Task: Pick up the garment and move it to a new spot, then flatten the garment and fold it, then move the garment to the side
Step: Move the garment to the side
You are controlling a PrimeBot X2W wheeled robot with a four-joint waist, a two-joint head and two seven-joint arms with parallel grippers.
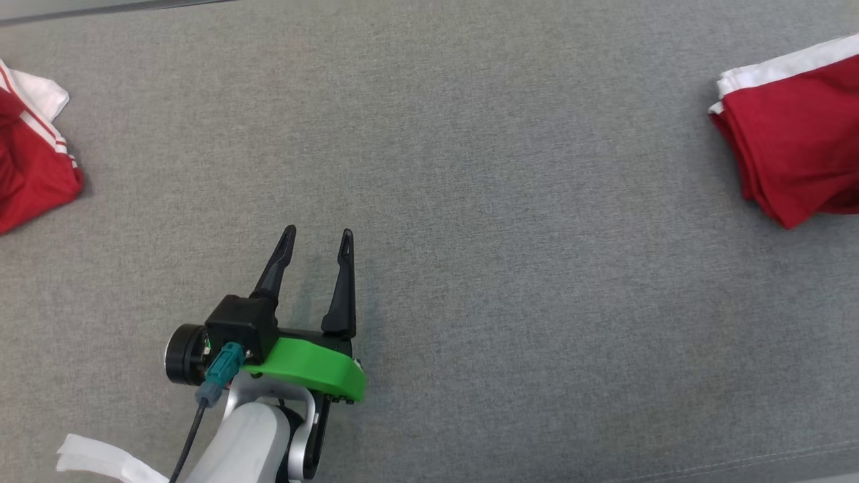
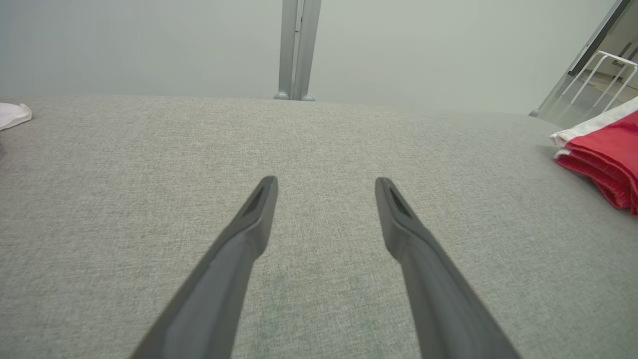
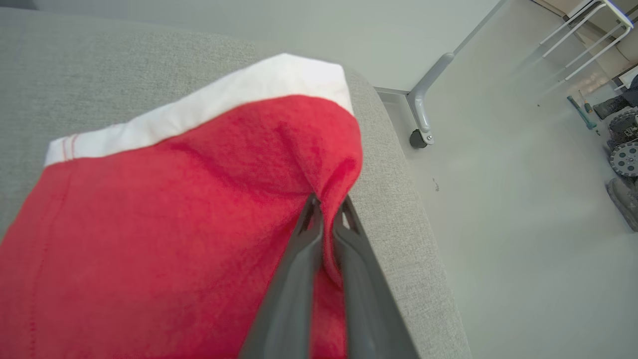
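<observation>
A folded red garment (image 1: 798,141) with a white band lies at the far right of the grey table (image 1: 470,168). In the right wrist view my right gripper (image 3: 326,209) is shut on a pinch of the red garment (image 3: 174,214) near the table's right edge. The garment's folded edge (image 2: 605,154) also shows at the right of the left wrist view. My left gripper (image 1: 319,241) stands open over bare grey cloth at the lower left, nothing between its fingers (image 2: 249,224).
A second red and white garment (image 1: 30,161) lies crumpled at the table's left edge. A white strip (image 1: 100,459) lies at the bottom left. Beyond the right edge are the floor, a wheeled table leg (image 3: 423,114) and a white rack (image 3: 583,35).
</observation>
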